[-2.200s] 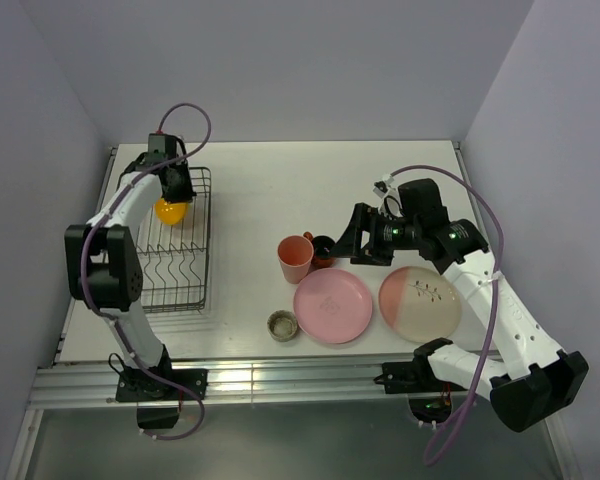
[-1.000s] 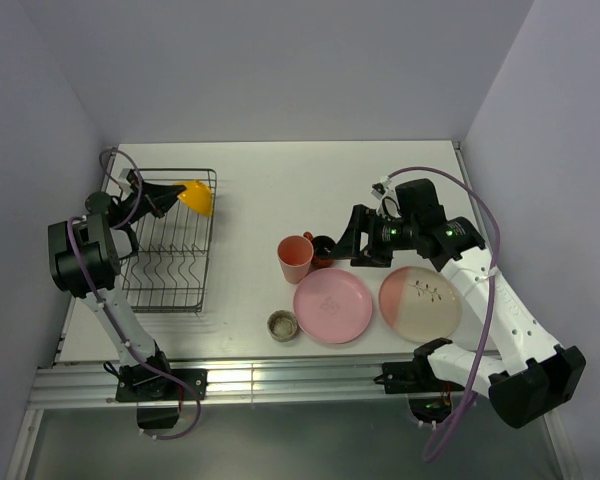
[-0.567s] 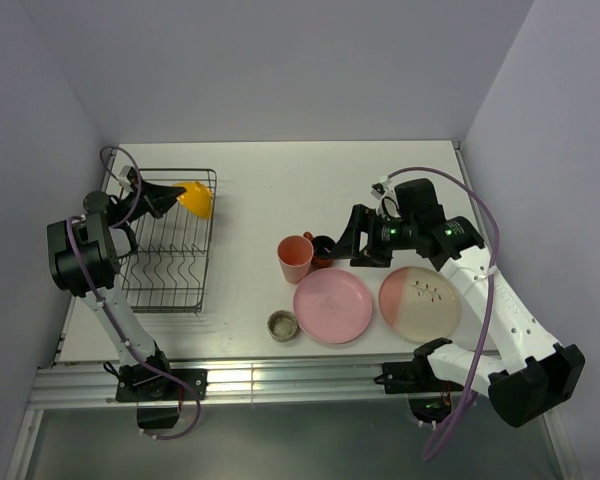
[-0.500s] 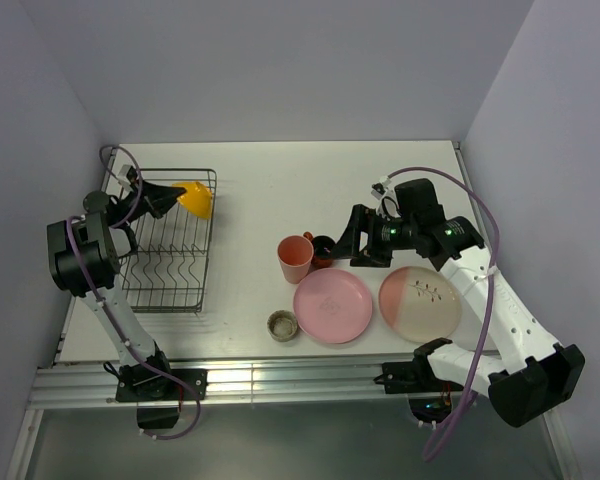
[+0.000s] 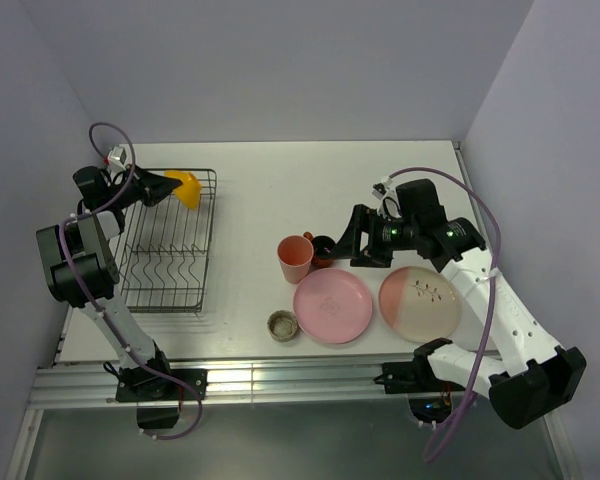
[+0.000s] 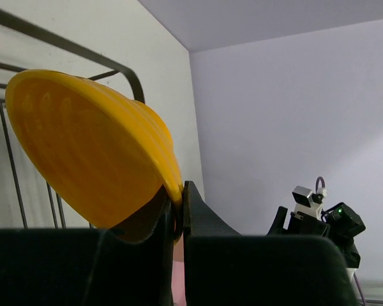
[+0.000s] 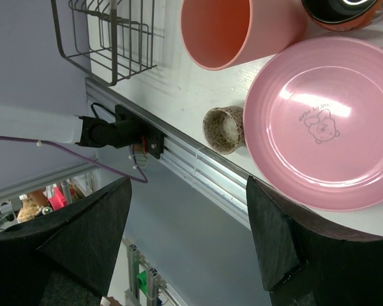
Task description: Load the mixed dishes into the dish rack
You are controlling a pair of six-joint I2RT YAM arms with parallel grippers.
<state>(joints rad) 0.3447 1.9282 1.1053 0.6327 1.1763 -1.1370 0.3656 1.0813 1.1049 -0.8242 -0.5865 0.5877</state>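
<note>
Toward the near edge of the tabletop (image 5: 280, 180) lie the speckled cup (image 5: 283, 324), the pink plate (image 5: 332, 305) and the pink-and-cream plate (image 5: 420, 303). Just beyond them stand the tumbler (image 5: 295, 258) and the dark cup (image 5: 321, 245). The right pincer (image 5: 346, 246) hangs close beside those two with its jaws spread wide and nothing between them. A careless sweep there could knock the tumbler over or push the dark cup into it.

The bigger risk is farther off. The rack (image 5: 206, 250) sits along the left edge, and at its far right corner the left pincer (image 5: 168, 187) nips the bowl (image 5: 186, 187) by a thin bit of rim, jaws nearly together. That is a slight hold on a smooth lip. If it slips, or lets go while the bowl is this tilted, the bowl may roll over the rack's far rail onto the tabletop instead of settling between the wires. I cannot tell whether it touches the wire.

The bowl (image 6: 89, 159) is tipped steeply on edge, not flat, with the held rim toward the left edge. Being round, it has no long axis; the rack's runs near to far.
</note>
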